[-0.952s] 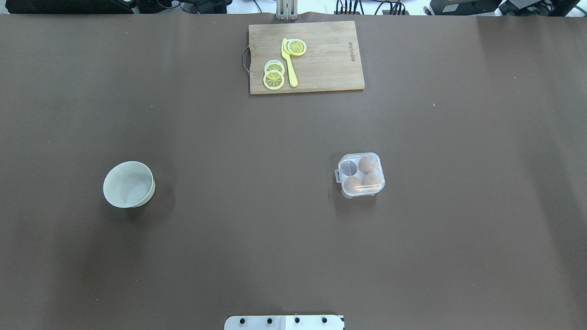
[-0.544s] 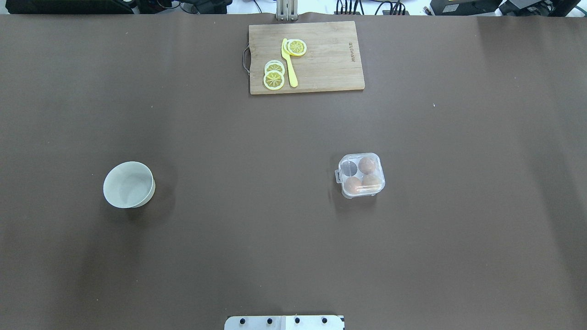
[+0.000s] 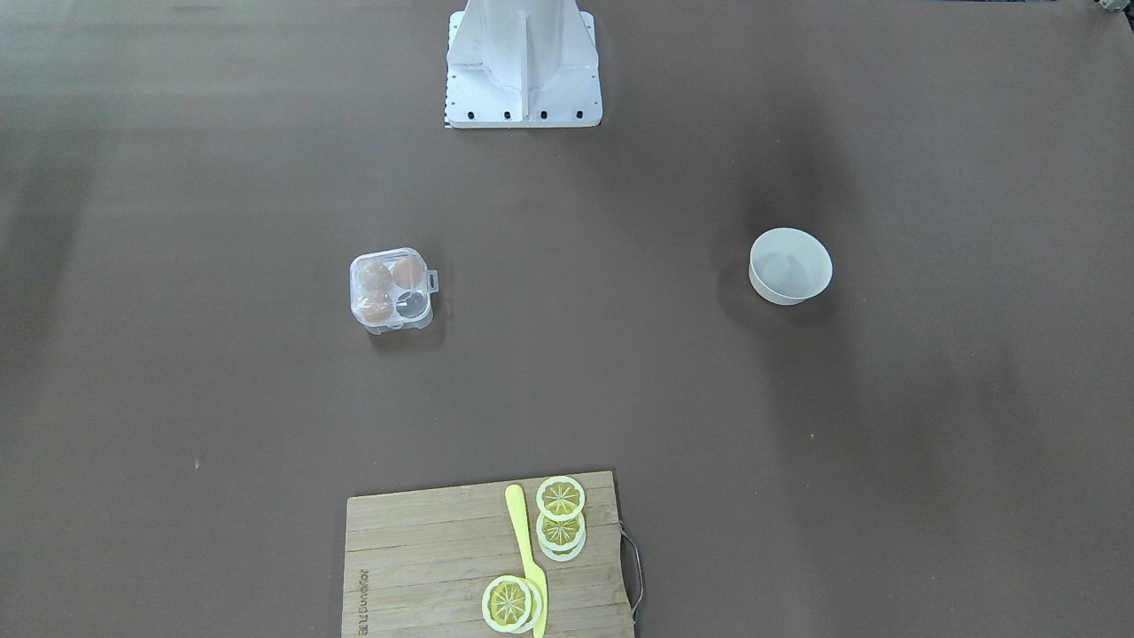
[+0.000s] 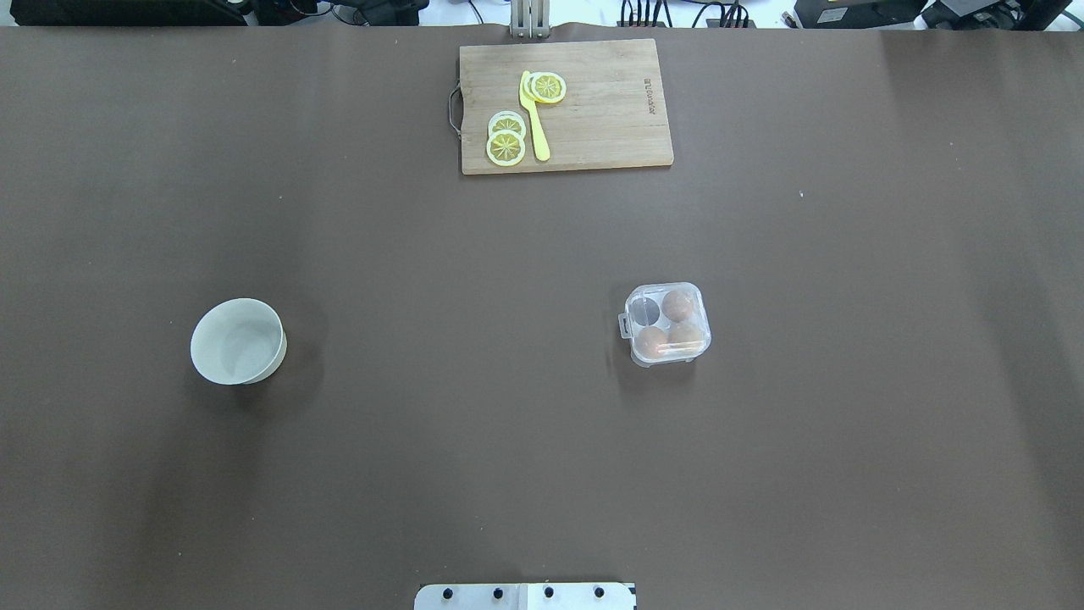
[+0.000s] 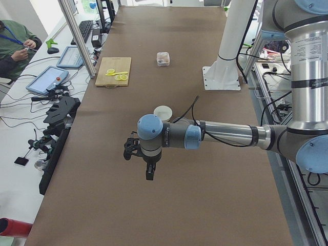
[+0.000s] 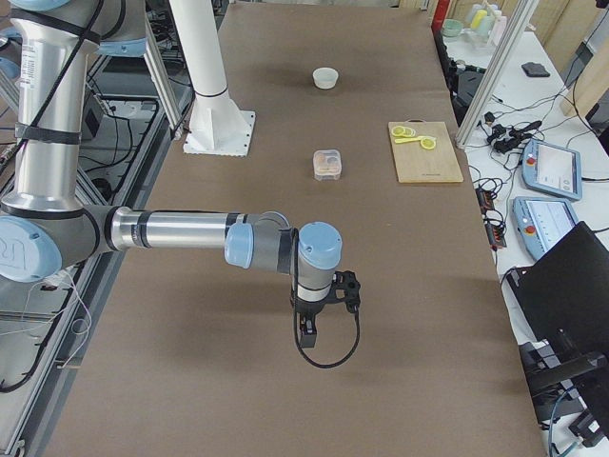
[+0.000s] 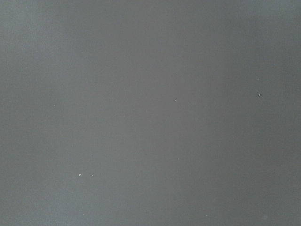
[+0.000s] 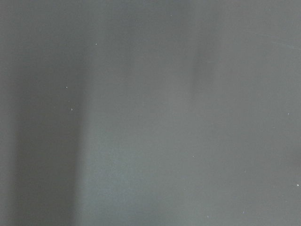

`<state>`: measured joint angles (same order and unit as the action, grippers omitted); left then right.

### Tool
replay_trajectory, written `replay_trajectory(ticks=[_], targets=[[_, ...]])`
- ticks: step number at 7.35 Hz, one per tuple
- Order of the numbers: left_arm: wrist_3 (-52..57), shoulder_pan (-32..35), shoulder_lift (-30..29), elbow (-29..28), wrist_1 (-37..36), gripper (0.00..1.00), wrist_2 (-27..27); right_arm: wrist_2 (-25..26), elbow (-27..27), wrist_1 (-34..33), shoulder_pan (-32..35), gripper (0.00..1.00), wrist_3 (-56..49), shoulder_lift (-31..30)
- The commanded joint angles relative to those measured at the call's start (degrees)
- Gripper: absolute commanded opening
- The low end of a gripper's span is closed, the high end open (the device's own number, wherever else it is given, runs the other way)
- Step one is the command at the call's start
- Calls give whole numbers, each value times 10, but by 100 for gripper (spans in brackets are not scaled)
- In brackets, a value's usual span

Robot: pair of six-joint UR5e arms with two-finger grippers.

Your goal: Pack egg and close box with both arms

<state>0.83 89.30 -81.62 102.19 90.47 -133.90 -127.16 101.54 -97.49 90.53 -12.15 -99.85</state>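
Box (image 4: 666,324) (3 eggs (image 4: 677,305)) well inside table (image 4: 423,254) edges; left gripper (image 5: 148,172), right gripper (image 6: 306,328): spread untellable.

Overhead view: box (image 4: 666,323) sits at 3 o'clock of table (image 4: 474,440) centre — bare surface all round it, so any side is open for approach. Obstacles all well apart — bowl (image 4: 238,341) at 9 o'clock, cutting board (image 4: 610,127) at 12, pedestal base (image 4: 525,596) at 6.
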Motion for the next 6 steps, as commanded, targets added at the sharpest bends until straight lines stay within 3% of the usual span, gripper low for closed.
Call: replay_trajectory(ticks=[1,6], targets=[[0,-1,13,-3,15,99,0,1,0,1,0,100,0,0],[0,0,25,2,17,99,-2,-2,1,0,0,100,-3,-2]])
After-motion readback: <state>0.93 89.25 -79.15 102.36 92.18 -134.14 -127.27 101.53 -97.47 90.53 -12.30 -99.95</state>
